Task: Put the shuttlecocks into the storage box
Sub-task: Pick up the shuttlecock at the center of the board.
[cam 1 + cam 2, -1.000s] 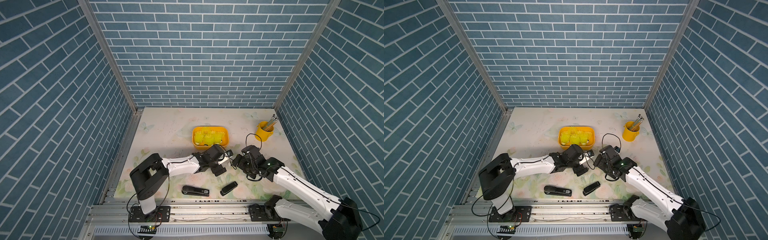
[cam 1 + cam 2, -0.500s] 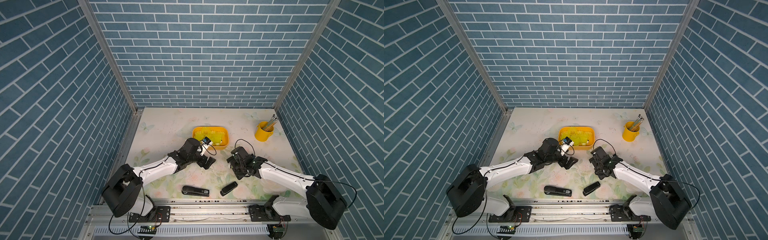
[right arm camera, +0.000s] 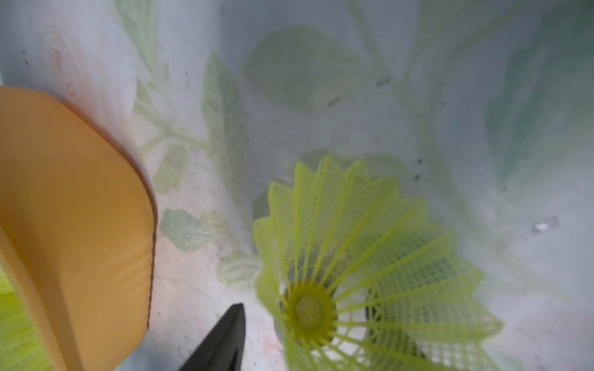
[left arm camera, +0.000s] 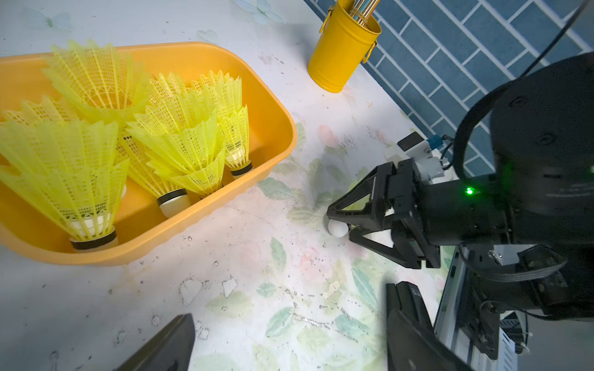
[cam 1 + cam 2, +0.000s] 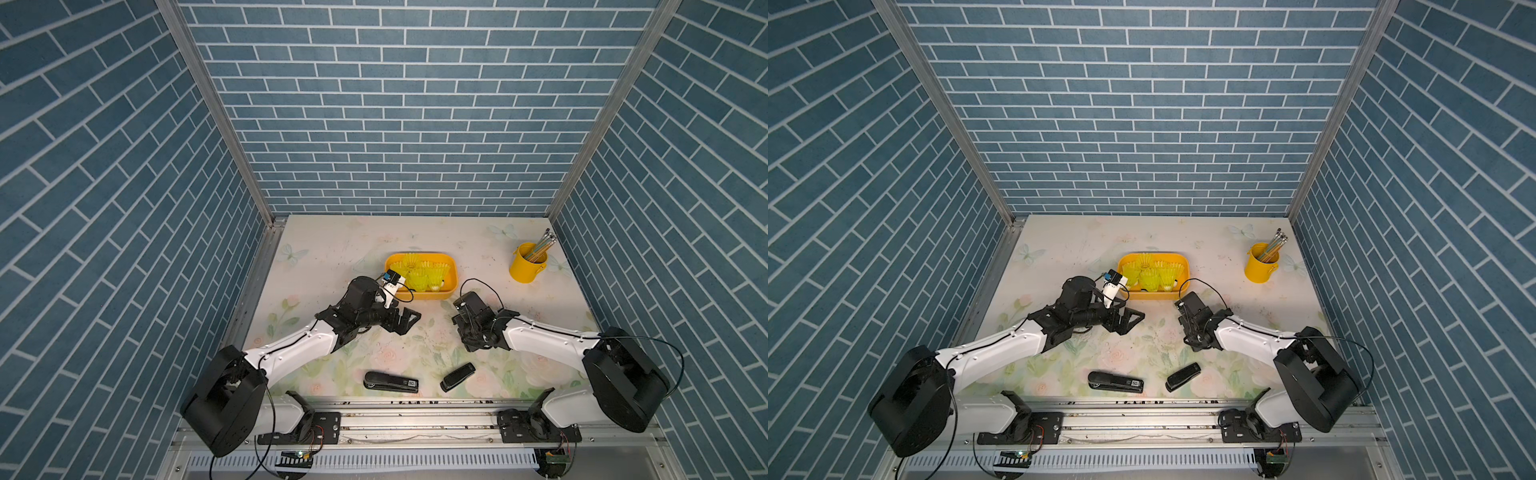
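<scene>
While blue brick-pattern walls [image 5: 374, 124] are enclosing the floral table [image 5: 332, 249] | storage box [image 5: 428, 295] is sitting mid-table, likely so both arms reach it, holding the gathered shuttlecocks [image 5: 419, 276] | left fingers [image 4: 170, 347] are standing wide apart, empty, near its front | right fingers [image 4: 336, 214] are straddling the one loose shuttlecock [image 3: 353, 257] at its cork, probably its firmest part, beside the box; clamped or not, cannot tell.

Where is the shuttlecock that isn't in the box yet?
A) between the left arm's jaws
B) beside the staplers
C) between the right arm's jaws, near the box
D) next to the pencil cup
C: the left wrist view shows the white tip of the shuttlecock between the jaws of the right gripper, just outside the storage box.
</scene>
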Available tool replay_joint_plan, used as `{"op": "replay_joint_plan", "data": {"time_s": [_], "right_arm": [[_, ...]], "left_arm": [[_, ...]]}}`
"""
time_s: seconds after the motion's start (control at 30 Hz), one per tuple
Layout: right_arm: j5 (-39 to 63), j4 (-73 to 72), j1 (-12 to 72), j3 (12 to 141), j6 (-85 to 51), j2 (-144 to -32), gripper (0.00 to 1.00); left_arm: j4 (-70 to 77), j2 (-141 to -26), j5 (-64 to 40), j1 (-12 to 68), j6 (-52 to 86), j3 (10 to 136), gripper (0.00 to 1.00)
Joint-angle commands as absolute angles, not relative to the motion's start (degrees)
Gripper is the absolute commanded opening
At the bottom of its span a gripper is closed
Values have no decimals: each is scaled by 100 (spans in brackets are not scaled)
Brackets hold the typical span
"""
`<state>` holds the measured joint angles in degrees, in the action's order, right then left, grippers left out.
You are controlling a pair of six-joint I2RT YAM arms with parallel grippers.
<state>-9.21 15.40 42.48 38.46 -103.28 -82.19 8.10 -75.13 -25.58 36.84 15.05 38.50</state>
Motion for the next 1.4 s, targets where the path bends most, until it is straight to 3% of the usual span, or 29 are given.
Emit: {"op": "replay_joint_plan", "data": {"time_s": [0.0,0.1,0.3,0.47,0.7,0.9,1.2,1.37], "right_arm": [[-1151,1723,4237,3922,-10371,-8496,57],[-1195,1689,4197,3903,-10339,-8589,51],[-1177,1674,4144,4025,-10222,-8823,48],[-1107,1555,4139,4012,-10094,-8960,37],[-1061,1683,4141,4173,-9889,-9121,35],[-1371,1830,4140,4263,-9662,-8928,24],[-2435,2485,4109,4582,-8407,-7909,24],[-2296,1980,3895,4987,-6693,-7761,24]], "left_arm": [[927,-7415,-2654,3639,1602,3762,100],[901,-7341,-2653,3587,1607,3744,100],[1012,-7247,-2893,3254,1854,3603,100],[1233,-7153,-3044,3067,2097,3393,100],[1230,-7060,-3068,2889,2155,3298,100],[1204,-7130,-3088,2852,2196,3310,100],[1029,-7332,-3123,2943,2704,3992,99],[519,-7877,-3044,3313,2604,4886,99]]}}
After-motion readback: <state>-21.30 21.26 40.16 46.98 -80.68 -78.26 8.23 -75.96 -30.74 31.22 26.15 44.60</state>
